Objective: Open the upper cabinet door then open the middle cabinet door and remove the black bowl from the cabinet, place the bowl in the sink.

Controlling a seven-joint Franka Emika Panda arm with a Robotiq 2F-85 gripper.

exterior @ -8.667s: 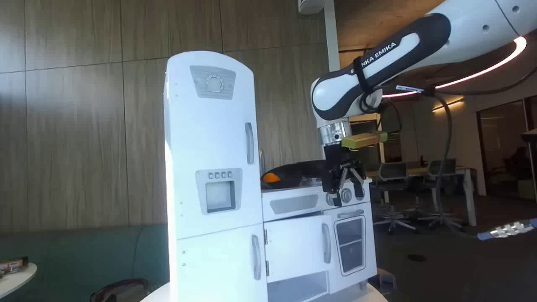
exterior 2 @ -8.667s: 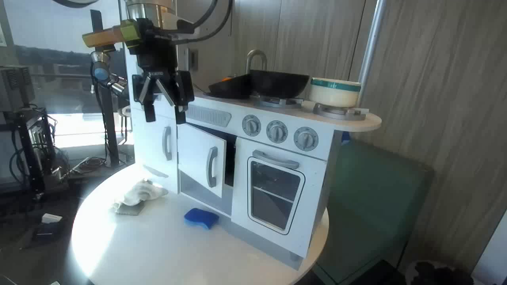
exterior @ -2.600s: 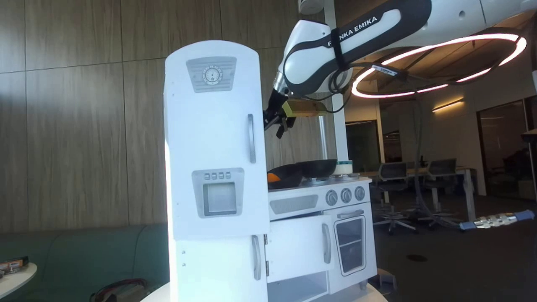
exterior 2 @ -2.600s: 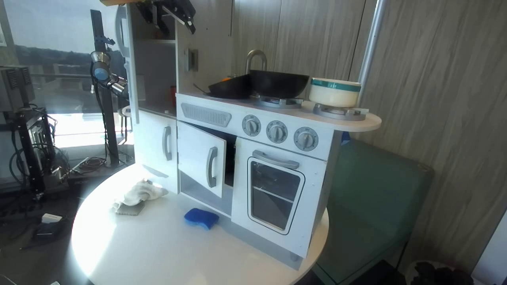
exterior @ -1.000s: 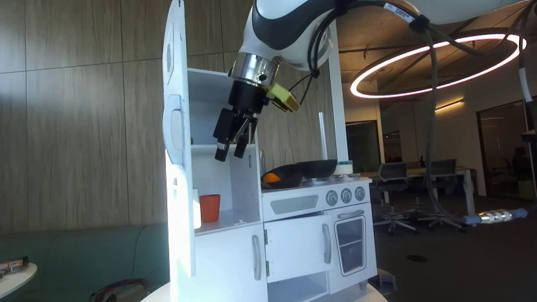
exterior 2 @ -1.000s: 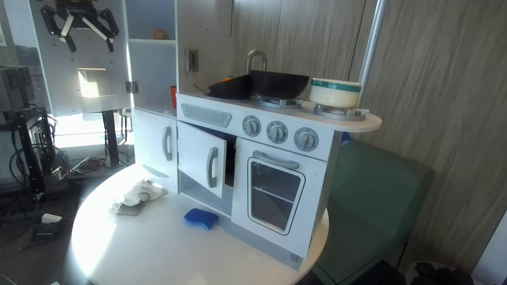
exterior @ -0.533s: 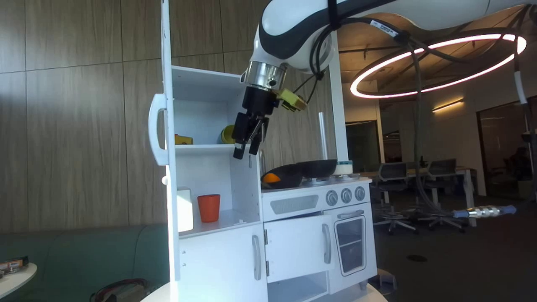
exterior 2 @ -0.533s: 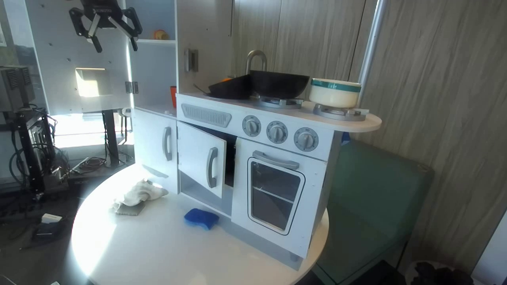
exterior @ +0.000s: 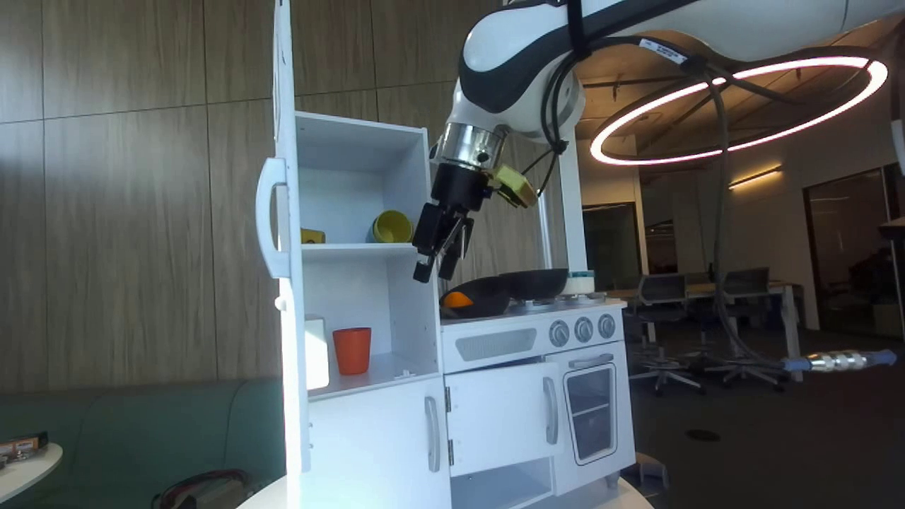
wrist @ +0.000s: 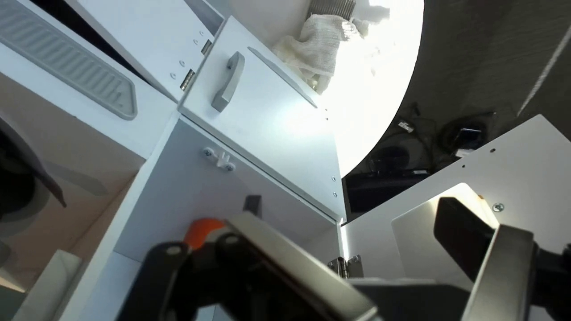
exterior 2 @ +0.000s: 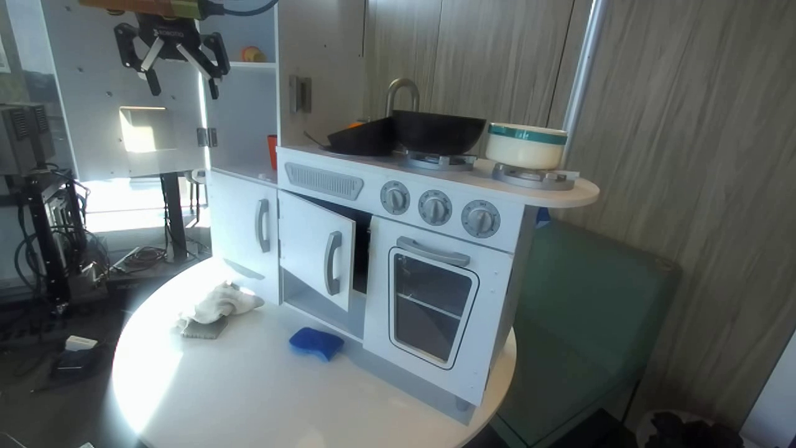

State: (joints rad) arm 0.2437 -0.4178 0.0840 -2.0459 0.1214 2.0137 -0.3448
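We've got the arm coming in from upper right in an exterior view, bent downward at its end, flange tilted so the jaws aim down and slightly left there. They hang in front of the tall white cabinet, about level with its shelf, near its right edge in that view; depth gap we can't judge. A yellow bowl sits tilted on that shelf, just left of them as we see it.

Jaws: spread wide, nothing between them, nothing held. In an exterior view we see the fingertips well apart, pointing down, touching nothing that we can spot. Wrist view matches: both sides splayed, the lower cabinet door beyond them, an orange cup partly covered by one jaw.

Upper cabinet door: wide open, near edge-on to us in an exterior view, left of the jaws there. Middle cabinet door: ajar, below and right of the jaws in the same view. Gap behind it reads dark, so we can't make out the black bowl. We see a black pan on a burner, right of the jaws in both exterior views.
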